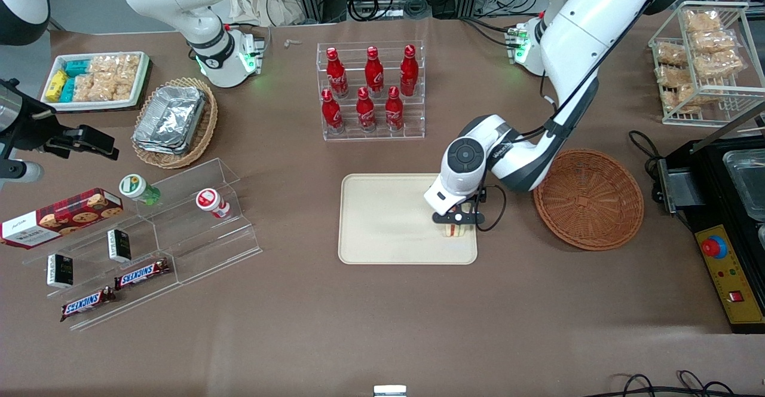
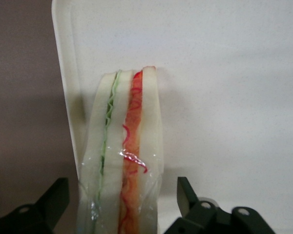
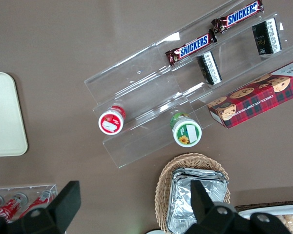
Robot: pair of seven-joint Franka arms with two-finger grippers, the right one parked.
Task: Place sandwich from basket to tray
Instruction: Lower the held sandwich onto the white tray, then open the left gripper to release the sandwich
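Gripper point(image 1: 457, 222) low over the tray point(image 1: 382, 217), at its edge nearest the basket point(image 1: 588, 198). Fingers point(image 2: 188, 195) spread, standing clear on either side of the sandwich point(image 2: 124, 165). Sandwich rests on the tray just inside the rim; basket holds nothing.

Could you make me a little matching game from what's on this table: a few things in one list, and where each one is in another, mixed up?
Things:
1. sandwich
2. basket
3. gripper
4. cola bottles

Places or states:
A. in a clear rack
B. empty, beside the tray
C. open, fingers either side of the sandwich
D. on the tray near its rim

Pairs: 1-D, 2-B, 3-C, 4-A
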